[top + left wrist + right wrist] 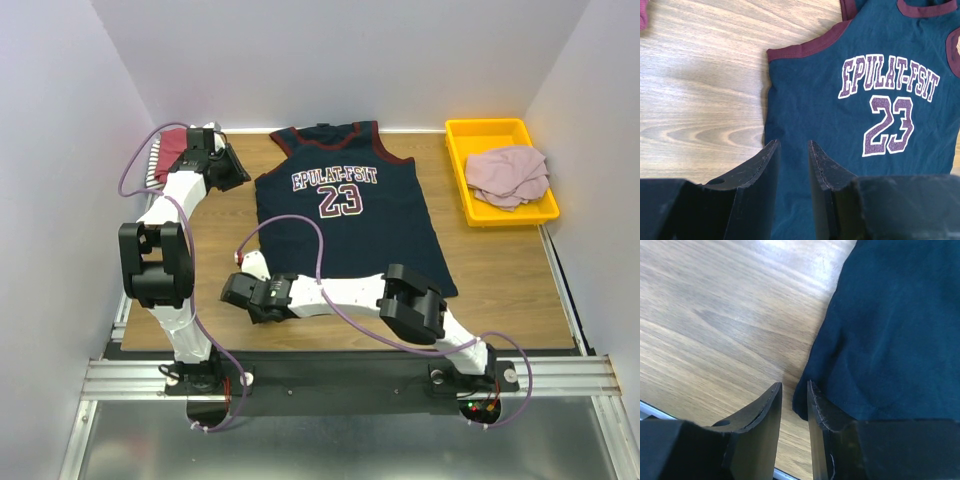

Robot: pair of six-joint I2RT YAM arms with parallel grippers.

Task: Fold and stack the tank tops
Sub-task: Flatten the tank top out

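Both pincers parted, nothing gripped.
Navy jersey [350, 235] lies flat, number up, mid desk [500, 280]. Left pincer [792, 145] hangs over its side edge, jaws apart. Right pincer [794, 385] sits at the near hem corner, jaws slightly apart, cloth not clamped. Pink top [508, 175] is in the yellow tray [455, 160].

Navy jersey [352, 225] lies spread flat, number upward.

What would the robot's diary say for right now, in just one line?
stage: navy jersey flat, unfolded | left gripper: open, at its side edge | right gripper: open, at its bottom corner
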